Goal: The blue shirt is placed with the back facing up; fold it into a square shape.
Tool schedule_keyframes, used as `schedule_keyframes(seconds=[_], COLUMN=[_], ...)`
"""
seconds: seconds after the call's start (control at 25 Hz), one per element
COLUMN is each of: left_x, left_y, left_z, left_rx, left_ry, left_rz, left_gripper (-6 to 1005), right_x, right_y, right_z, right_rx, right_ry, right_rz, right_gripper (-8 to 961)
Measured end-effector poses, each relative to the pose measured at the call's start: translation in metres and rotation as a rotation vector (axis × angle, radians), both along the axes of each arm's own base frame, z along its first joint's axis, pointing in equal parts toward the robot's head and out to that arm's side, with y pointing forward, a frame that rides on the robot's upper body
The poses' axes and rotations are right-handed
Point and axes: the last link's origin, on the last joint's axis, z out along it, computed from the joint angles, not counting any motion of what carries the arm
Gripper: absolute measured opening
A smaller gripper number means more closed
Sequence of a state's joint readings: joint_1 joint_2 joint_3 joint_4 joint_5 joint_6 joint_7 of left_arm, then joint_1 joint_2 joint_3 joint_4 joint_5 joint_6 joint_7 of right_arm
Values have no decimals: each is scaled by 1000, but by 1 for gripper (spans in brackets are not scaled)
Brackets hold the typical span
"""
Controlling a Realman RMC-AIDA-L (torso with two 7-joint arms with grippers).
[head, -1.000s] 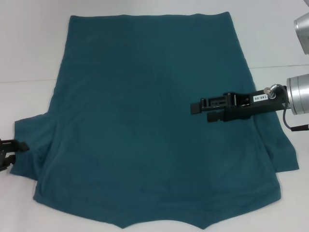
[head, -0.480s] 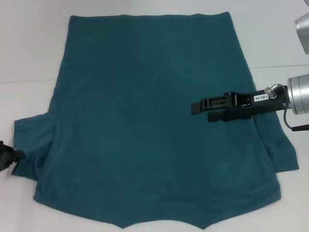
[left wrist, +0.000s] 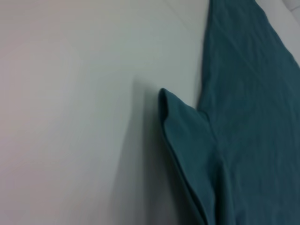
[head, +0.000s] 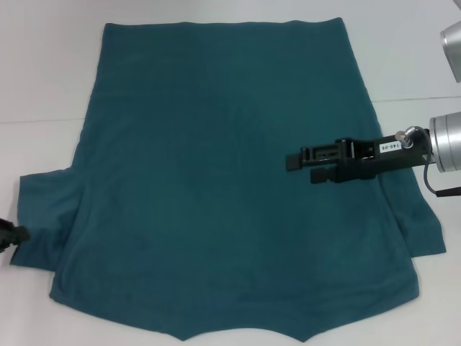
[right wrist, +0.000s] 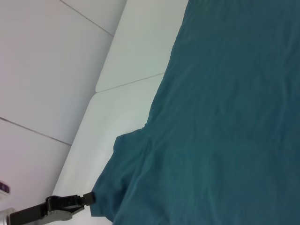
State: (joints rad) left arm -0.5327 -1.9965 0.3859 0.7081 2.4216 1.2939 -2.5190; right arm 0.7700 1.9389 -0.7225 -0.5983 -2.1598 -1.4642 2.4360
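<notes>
The blue shirt (head: 223, 187) lies flat on the white table (head: 43, 72), plain back up, hem at the far side and collar at the near edge. My right gripper (head: 299, 167) hovers above the shirt's right middle, open and empty. My left gripper (head: 11, 236) is at the table's left edge, at the hem of the left sleeve (head: 43, 216). In the right wrist view its tip (right wrist: 90, 198) meets the sleeve's corner and looks shut on it. The left wrist view shows that sleeve's (left wrist: 187, 140) edge lifted and doubled.
The shirt's right sleeve (head: 425, 231) lies flat by my right arm (head: 446, 140). A seam in the table (head: 43, 120) runs across behind the sleeves. Bare white table surrounds the shirt on the left, right and far side.
My left gripper has slid down and left, almost out of the head view, and the left sleeve's outer edge has drawn slightly outward with it. The right gripper has not moved.
</notes>
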Motion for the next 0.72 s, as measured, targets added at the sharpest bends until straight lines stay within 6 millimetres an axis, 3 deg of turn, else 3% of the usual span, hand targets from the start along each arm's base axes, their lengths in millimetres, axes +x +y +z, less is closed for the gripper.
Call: schedule_keyframes(seconds=[0.32,0.72], left_x=[-4,4], left_y=[7,20], left_z=[22,52], left_rx=[-11,-5], left_ry=[99,172], left_rz=[20,27], left_gripper=[14,20], right_x=[0,2], right_y=[0,-1], right_z=[0,0], right_rx=[-1,-2], right_ry=[-1,-1], right_rz=[-1,-6], right_gripper=[912,912])
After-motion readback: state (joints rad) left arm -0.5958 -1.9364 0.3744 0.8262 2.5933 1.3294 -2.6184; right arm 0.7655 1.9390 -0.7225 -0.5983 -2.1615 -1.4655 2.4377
